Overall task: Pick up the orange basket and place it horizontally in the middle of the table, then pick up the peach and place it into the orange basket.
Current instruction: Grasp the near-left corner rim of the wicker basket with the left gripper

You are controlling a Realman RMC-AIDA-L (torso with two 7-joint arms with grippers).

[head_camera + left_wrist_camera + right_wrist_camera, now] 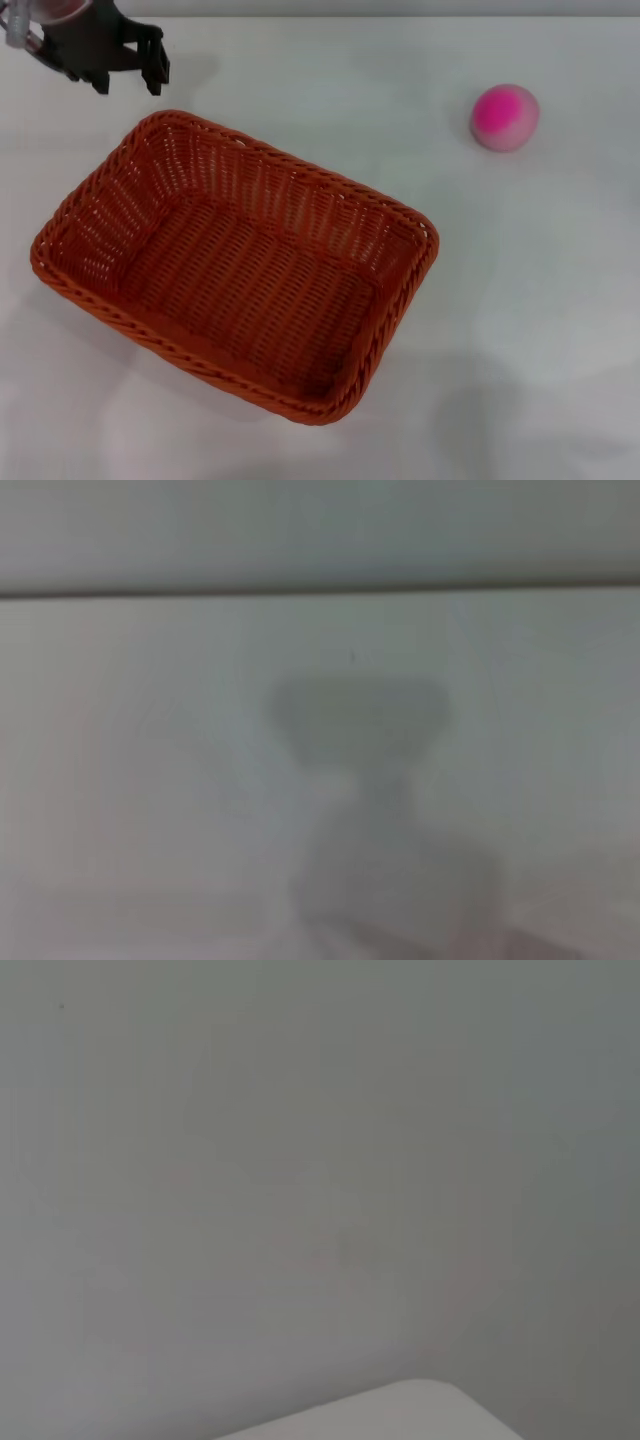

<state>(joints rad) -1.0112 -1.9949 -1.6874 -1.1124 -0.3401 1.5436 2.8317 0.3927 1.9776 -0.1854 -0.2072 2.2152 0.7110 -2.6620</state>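
One orange basket (235, 268) sits on the table (520, 320), toward nine o'clock of the head view. One peach (505, 117) lies at about two o'clock, well apart from the basket. One gripper, the left gripper (125, 72), shows at eleven o'clock. The wrist views add one bare tabletop each.

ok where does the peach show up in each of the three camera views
Head view: the peach sits far right on the table, apart from the orange basket.
Left wrist view: not in it.
Right wrist view: not in it.
Shared landmark: the white table, also in the left wrist view.
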